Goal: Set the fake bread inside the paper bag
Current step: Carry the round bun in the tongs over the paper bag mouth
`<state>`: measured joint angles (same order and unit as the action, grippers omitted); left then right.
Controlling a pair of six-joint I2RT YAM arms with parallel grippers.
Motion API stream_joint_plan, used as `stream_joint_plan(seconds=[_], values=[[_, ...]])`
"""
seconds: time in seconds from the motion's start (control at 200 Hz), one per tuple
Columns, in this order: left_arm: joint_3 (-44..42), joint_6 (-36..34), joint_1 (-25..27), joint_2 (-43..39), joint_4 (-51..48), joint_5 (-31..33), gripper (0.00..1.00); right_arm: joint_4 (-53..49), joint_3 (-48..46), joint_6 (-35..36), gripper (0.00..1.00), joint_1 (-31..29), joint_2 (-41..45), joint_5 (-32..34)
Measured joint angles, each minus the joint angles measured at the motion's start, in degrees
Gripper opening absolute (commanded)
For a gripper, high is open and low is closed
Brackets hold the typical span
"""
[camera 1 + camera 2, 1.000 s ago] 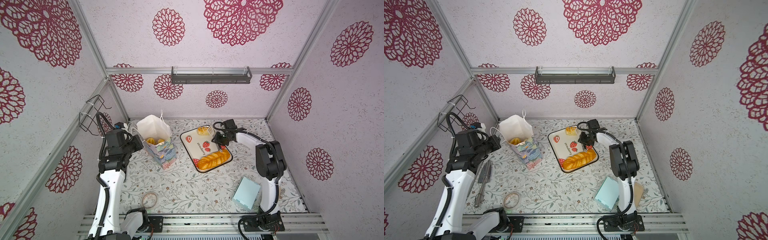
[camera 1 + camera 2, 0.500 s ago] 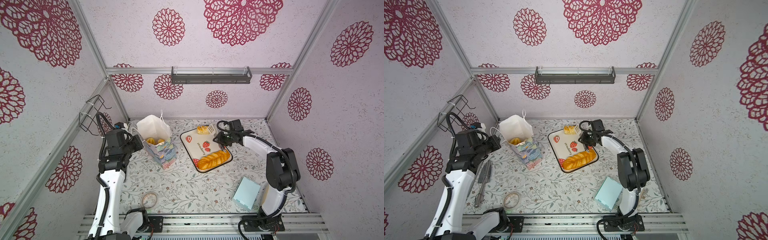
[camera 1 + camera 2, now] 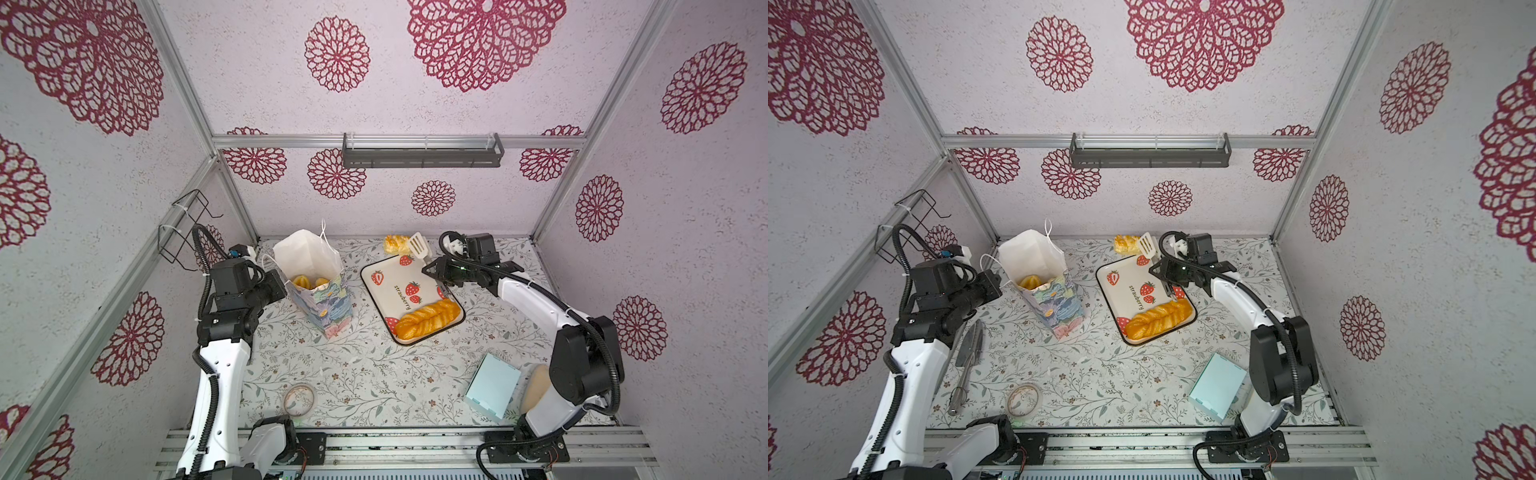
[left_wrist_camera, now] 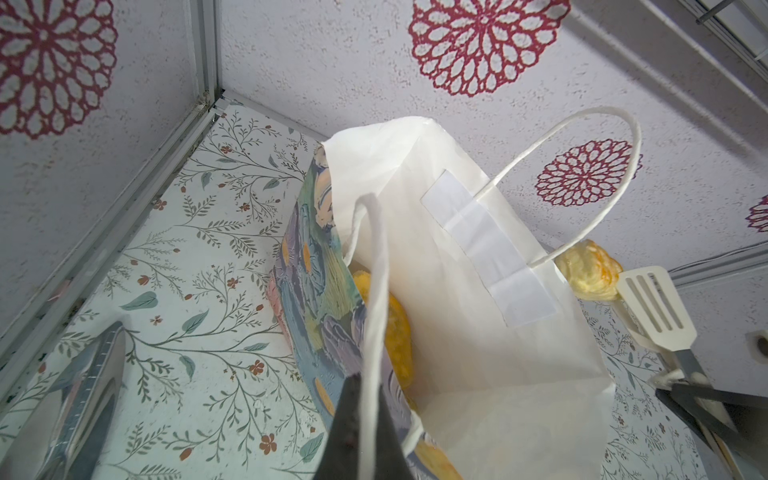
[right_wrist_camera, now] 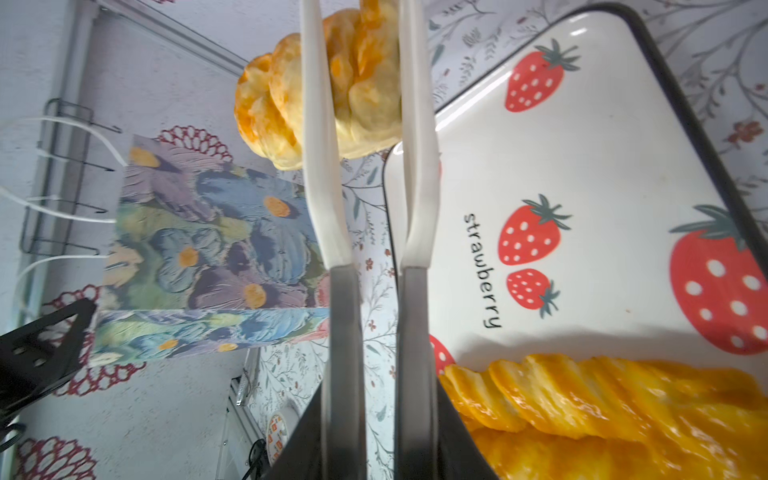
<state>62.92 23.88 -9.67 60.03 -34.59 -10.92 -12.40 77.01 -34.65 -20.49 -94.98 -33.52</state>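
Currently the right gripper [image 3: 434, 274] has its jaws clenched on the grey handles of a pair of tongs [image 3: 417, 246]. The white tong tips pinch a small pale-golden pastry [image 3: 395, 244], one piece of the fake bread. The tongs' long axis runs from the jaws toward the back wall, so this pastry is held just past the far edge of the strawberry tray [image 3: 386, 286], close to the wall.

At the tray's near end lies the long braided loaf [image 3: 430, 318]. Its long axis crosses the tray, slanting from near-left to far-right in both top views.

The paper bag [image 3: 320, 299] stands upright on the bench [image 3: 374, 374] to the left of the tray. Its mouth opens upward, and orange pastries [image 3: 309, 281] lie inside at the bottom. The left gripper [image 3: 280, 287] is at the bag's left rim, and its jaws appear clenched on the near string handle [image 4: 374, 291].
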Motion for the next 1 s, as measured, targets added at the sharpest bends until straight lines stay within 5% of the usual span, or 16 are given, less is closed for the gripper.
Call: stream_joint_plan(seconds=[1.001], values=[[0.0,0.2,0.0,0.2,0.0,-0.2,0.0,4.9,7.7,0.7,0.35,-12.8,1.9,-10.1]])
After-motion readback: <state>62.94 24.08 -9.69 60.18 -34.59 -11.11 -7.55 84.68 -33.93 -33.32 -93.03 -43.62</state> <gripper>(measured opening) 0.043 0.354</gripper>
